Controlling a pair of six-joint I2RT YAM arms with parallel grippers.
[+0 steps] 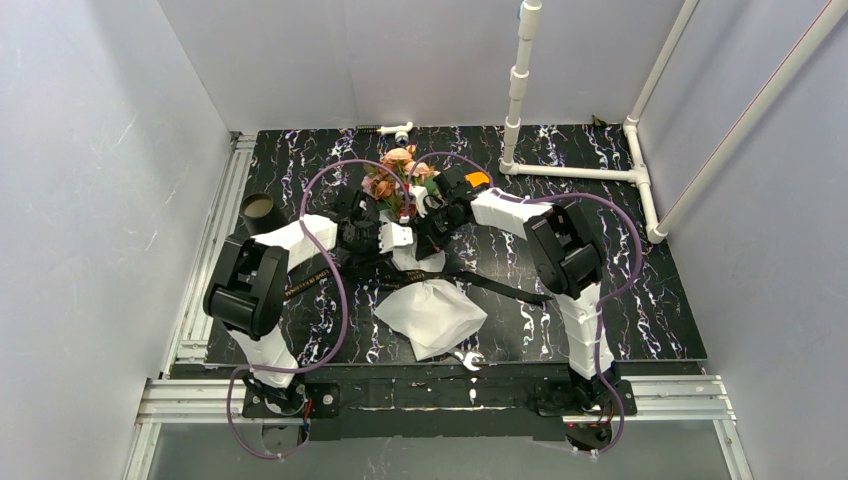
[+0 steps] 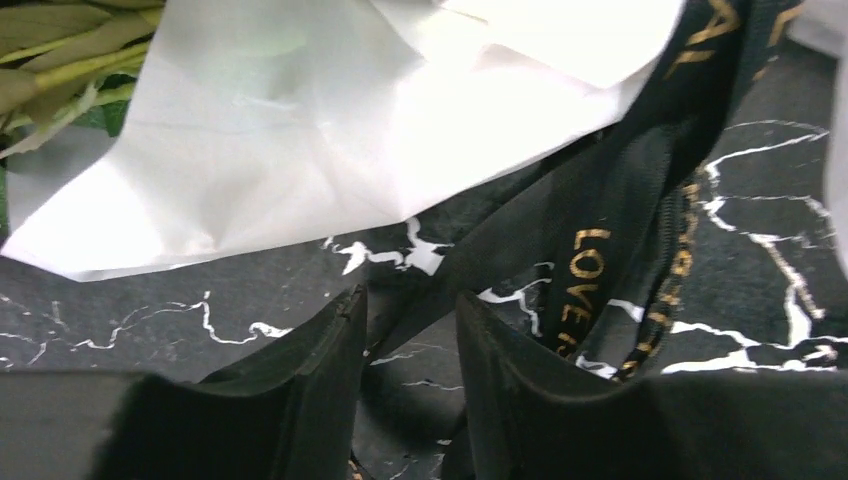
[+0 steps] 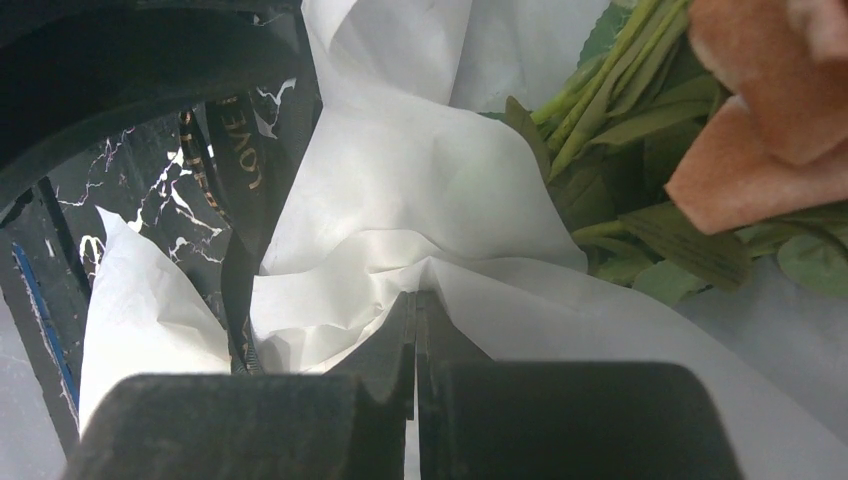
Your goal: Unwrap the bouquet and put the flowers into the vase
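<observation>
While the left gripper (image 2: 410, 300) is seen partly parted over the black ribbon (image 2: 600, 200), nothing clearly gripped, the right gripper (image 3: 415, 297) is pressed shut against the white wrap (image 3: 400, 170). The flowers (image 1: 398, 172) are laid at twelve o'clock of both, and the vase (image 1: 260, 208) is stood upright at nine o'clock, well apart

A robot lab: grey panel walls (image 1: 90, 150), aluminium rails (image 1: 205, 250) far left of the left gripper (image 2: 410, 296), PVC pipe frame (image 1: 515, 90) beyond the right gripper (image 3: 415, 298).
</observation>
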